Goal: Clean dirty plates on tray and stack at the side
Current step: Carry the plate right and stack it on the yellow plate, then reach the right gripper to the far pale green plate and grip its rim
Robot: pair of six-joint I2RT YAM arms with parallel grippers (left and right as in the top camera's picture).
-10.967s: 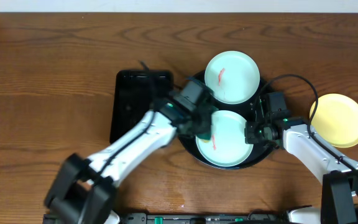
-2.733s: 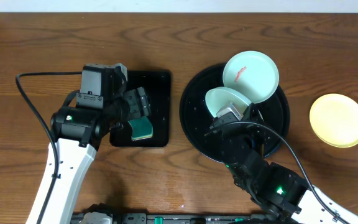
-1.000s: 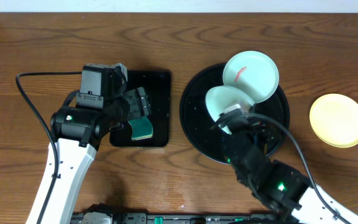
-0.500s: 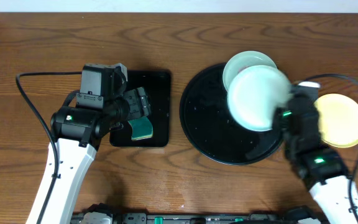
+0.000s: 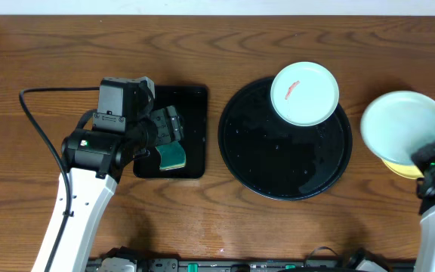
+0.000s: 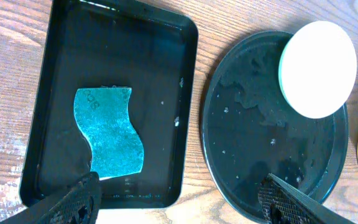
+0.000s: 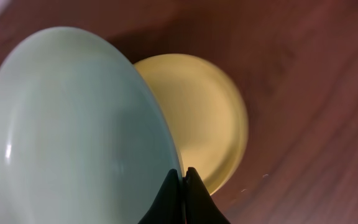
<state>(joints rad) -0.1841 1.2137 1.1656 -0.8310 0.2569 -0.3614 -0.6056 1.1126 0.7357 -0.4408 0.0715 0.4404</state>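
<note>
Listing from 9 o'clock across the surface.

Left claw: jaws wide apart, empty, hanging over the rectangular black tray. A teal sponge lies at that tray's 5 o'clock.

Centre: round black tray, speckled with droplets. It bears one mint plate with a red smear at its 1 o'clock, overlapping the rim and not yet cleaned.

3 o'clock: second mint plate, no smear visible, off the round tray. The right claw is clamped on its rim at the plate's 5 o'clock, fingers pinched tight on the edge.

Yellow plate: on the surface under the held plate, offset towards 5 o'clock and largely covered in the overhead view. Whether the two touch cannot be told.

Judgement: stacking is the step in hand. The yellow plate lies directly below the held plate, so the coming move calls for centring, lowering and release. The right arm is nearer the stack. The left arm is nearer the sponge.
</note>
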